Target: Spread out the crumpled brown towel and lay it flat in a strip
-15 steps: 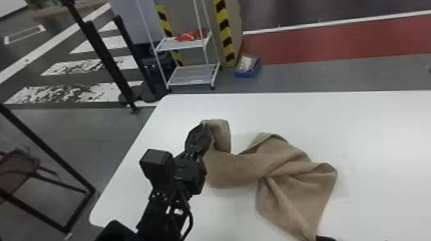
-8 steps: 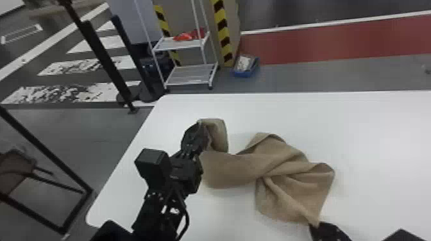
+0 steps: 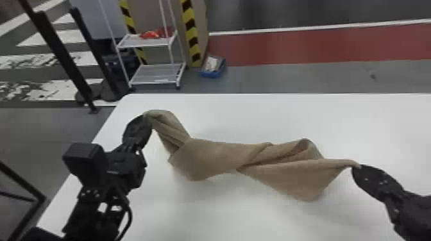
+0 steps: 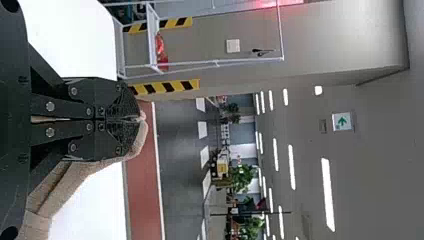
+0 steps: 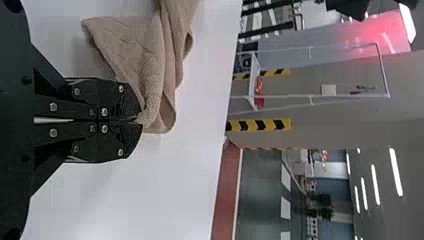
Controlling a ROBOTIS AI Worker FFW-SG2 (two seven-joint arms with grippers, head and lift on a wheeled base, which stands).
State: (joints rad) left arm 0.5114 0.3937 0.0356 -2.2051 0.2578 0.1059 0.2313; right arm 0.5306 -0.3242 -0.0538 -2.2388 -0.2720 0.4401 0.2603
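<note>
White table (image 3: 368, 128) — brown towel (image 3: 211, 157) strung over it, twisted mid-length, ends raised. L gripper (image 3: 146, 118) pinches one end, R gripper (image 3: 356, 166) the other, prob. a corner, tho folds obscure it. Looks soft, light, floppy — best held by corners w/ gentle tension.

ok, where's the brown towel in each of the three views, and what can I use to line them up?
Head view: brown towel stretched and twisted above the table, between left gripper and right gripper.
Left wrist view: one end between the fingertips, the rest trailing back beside the fingers.
Right wrist view: a corner between the fingertips, the rest leading away.
Shared landmark: white rack with something red on a shelf.
</note>
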